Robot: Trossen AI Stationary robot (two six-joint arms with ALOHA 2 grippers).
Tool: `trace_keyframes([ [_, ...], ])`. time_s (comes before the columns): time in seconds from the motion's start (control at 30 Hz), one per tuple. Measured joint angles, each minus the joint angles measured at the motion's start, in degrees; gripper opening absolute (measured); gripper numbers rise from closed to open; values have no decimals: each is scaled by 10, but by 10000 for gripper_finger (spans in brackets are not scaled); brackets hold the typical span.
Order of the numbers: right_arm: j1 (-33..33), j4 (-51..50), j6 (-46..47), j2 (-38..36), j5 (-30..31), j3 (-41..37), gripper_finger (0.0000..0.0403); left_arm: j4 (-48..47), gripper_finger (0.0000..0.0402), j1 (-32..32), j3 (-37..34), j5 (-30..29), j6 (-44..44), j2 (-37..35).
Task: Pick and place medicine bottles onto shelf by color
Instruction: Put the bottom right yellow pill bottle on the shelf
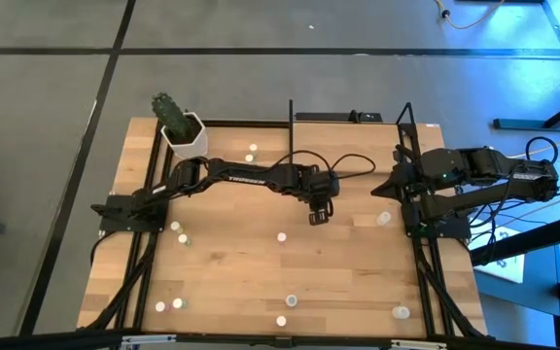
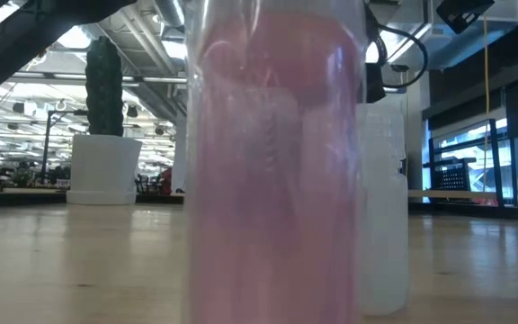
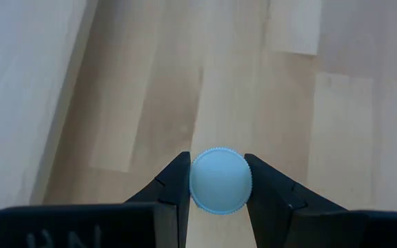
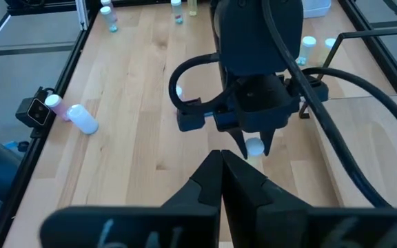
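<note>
Held by the left end effector [image 3: 218, 182], the bottle [image 3: 220, 182] seemingly stands cap-up.

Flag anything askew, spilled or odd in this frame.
One small whitish bottle lies tipped on its side on the wooden tabletop. A pink translucent bottle stands right against the low camera, blocking the middle of that view. Nothing looks spilled or damaged.

Twelve medicine bottles [image 1: 282, 236], two arms [image 1: 251, 176], one plant pot [image 1: 185, 134] and one shelf [image 1: 358, 156] can be counted.
</note>
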Motion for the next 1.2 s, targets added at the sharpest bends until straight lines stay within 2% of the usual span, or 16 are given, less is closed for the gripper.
trace_keyframes([
  [0.43,0,0,0,0,0,0,12,-31,95,1,0,-26,-63,0],
  [0.97,0,1,0,0,0,0,12,-10,96,-4,1,-16,-95,29],
  [1.2,0,1,0,0,0,0,12,-12,133,-5,0,-18,-95,31],
])
